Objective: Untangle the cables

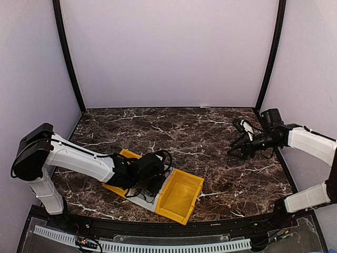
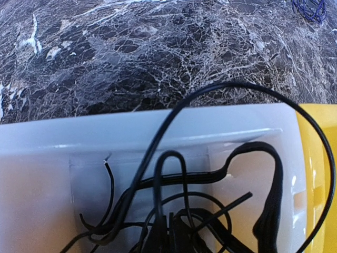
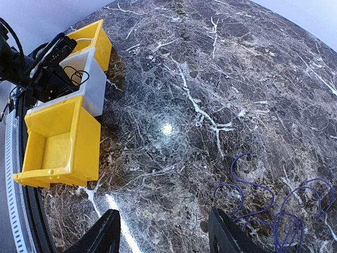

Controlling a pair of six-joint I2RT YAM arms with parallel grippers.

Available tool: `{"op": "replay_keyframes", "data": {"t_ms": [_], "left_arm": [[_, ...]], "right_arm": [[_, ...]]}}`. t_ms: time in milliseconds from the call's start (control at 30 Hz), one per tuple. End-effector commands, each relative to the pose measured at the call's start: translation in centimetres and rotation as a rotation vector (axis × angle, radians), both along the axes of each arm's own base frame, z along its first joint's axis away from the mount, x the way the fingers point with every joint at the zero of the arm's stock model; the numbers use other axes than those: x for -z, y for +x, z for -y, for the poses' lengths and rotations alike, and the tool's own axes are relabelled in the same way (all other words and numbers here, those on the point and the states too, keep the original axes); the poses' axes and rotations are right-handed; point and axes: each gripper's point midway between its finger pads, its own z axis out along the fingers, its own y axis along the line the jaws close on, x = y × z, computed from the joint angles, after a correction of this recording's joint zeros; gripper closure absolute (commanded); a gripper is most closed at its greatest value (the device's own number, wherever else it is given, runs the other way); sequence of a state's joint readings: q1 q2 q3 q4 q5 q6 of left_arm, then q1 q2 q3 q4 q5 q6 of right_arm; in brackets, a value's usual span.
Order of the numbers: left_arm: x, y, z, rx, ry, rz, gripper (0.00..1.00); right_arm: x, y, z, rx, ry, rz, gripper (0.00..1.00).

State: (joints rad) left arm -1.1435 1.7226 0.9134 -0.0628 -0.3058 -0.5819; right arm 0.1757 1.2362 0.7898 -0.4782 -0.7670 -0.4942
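A tangle of black cables (image 2: 174, 211) lies in a white bin (image 2: 47, 174). In the top view the bin (image 1: 149, 203) sits between two yellow bins. My left gripper (image 1: 150, 179) reaches down into it. Its fingers (image 2: 169, 234) stand close together at the bottom edge of the left wrist view, shut on a loop of black cable (image 2: 171, 158). A purple cable (image 3: 253, 190) lies in loose curls on the marble, near my right gripper (image 3: 166, 237). That gripper (image 1: 239, 150) is open and empty, hovering over the table at the right.
An empty yellow bin (image 1: 181, 195) stands to the right of the white one, and another yellow bin (image 1: 126, 155) to its left. Both show in the right wrist view (image 3: 63, 142). The dark marble table (image 1: 200, 132) is walled on three sides.
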Motion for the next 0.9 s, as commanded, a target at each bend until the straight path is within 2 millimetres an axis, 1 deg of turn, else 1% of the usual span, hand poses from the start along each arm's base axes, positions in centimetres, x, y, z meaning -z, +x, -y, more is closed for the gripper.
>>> {"op": "replay_keyframes", "data": {"t_ms": [0, 33, 100, 133, 167, 200, 267, 400, 467, 500, 567, 700, 800, 867], "left_arm": [[-1.3, 0.1, 0.5, 0.027, -0.011, 0.007, 1.0], [-1.7, 0.2, 0.4, 0.024, -0.007, 0.011, 0.98], [-2.6, 0.3, 0.1, 0.014, -0.002, 0.021, 0.92], [-3.3, 0.3, 0.0, 0.007, -0.009, 0.027, 0.86], [-3.6, 0.4, -0.4, 0.001, 0.005, 0.029, 0.84], [-4.5, 0.4, -0.5, -0.002, -0.006, 0.036, 0.79], [-5.5, 0.1, -1.2, -0.007, 0.001, 0.036, 0.74], [-7.6, -0.4, -1.9, 0.002, -0.009, 0.033, 0.65], [-8.2, -0.9, -1.9, 0.031, -0.015, 0.019, 0.57], [-8.3, -1.1, -2.0, 0.039, -0.013, 0.013, 0.48], [-8.4, -1.5, -2.5, 0.052, 0.006, 0.003, 0.41], [-9.5, -1.5, -3.2, 0.062, 0.031, 0.021, 0.39], [-11.9, -0.8, -3.1, 0.057, 0.01, 0.077, 0.39], [-13.6, -0.1, -2.9, 0.045, -0.008, 0.124, 0.38]], "right_arm": [[0.4, -0.2, -0.1, -0.014, 0.008, -0.015, 0.41], [0.4, -0.2, -0.1, -0.014, 0.008, -0.016, 0.41], [0.4, -0.2, -0.1, -0.016, 0.009, -0.016, 0.41], [0.4, -0.2, -0.1, -0.017, 0.01, -0.016, 0.42], [0.4, -0.2, -0.1, -0.017, 0.011, -0.015, 0.41], [0.4, -0.2, -0.1, -0.017, 0.011, -0.018, 0.41], [0.3, -0.2, -0.2, -0.019, 0.013, -0.015, 0.41], [0.3, -0.1, -0.1, -0.016, 0.009, -0.013, 0.41], [0.3, -0.1, -0.1, -0.015, 0.009, -0.012, 0.41], [0.3, -0.1, -0.1, -0.014, 0.008, -0.011, 0.41], [0.2, -0.1, -0.1, -0.015, 0.009, -0.008, 0.41], [0.0, -0.2, -0.2, -0.015, 0.015, -0.005, 0.41], [-0.3, -0.1, -0.2, -0.013, 0.019, -0.003, 0.41], [-0.7, 0.6, 0.1, 0.014, 0.004, 0.008, 0.41]]}}
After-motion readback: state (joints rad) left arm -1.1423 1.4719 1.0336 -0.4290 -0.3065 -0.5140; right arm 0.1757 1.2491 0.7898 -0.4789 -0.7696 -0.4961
